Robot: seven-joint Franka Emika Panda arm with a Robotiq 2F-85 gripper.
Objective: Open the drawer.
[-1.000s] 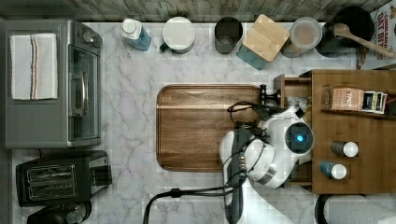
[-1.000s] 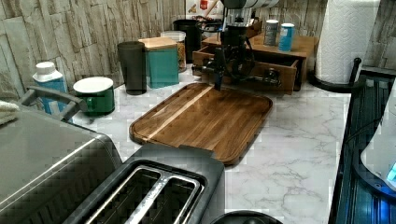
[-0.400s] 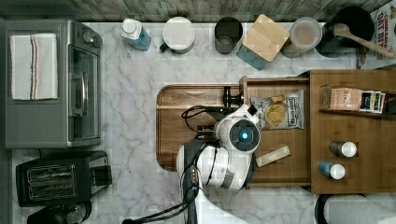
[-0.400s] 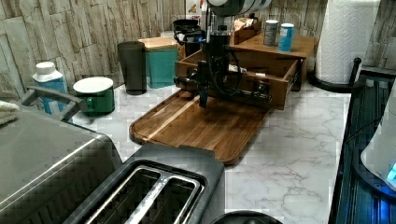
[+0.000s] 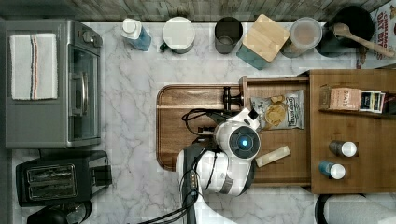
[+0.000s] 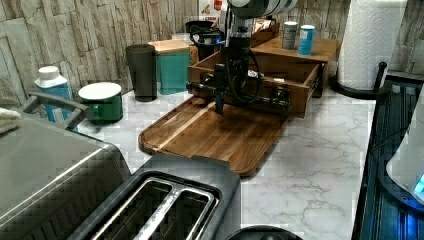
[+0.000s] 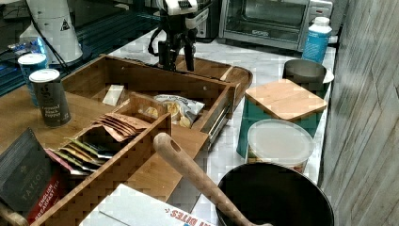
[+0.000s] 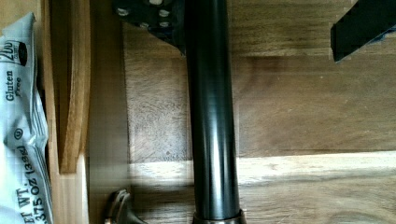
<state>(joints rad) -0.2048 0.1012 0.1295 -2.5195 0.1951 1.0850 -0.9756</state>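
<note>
The wooden drawer (image 5: 243,93) stands pulled out over the cutting board (image 5: 187,116), with its front wall (image 7: 155,77) facing the arm. My gripper (image 6: 222,100) hangs at the middle of the black bar handle (image 6: 260,100). In the wrist view the handle (image 8: 210,116) runs between my fingers. One finger (image 8: 149,18) touches the bar and the other stands well off it, so the gripper (image 8: 257,23) is open. The right view shows the gripper (image 7: 175,61) spread just beyond the drawer front. A chip bag (image 5: 275,112) and a pale stick (image 5: 273,156) lie in the drawer.
A toaster oven (image 5: 51,84) and a toaster (image 5: 51,179) stand at the top view's left. Several canisters (image 5: 229,32) line the back wall. Two cans (image 5: 343,149) and tea packets (image 5: 355,98) sit on the cabinet top. A paper towel roll (image 6: 370,45) stands at the left view's right.
The drawer slid out toward the top view's left over the cutting board, with my gripper on its handle. Over the last half second drawer and arm have barely moved.
</note>
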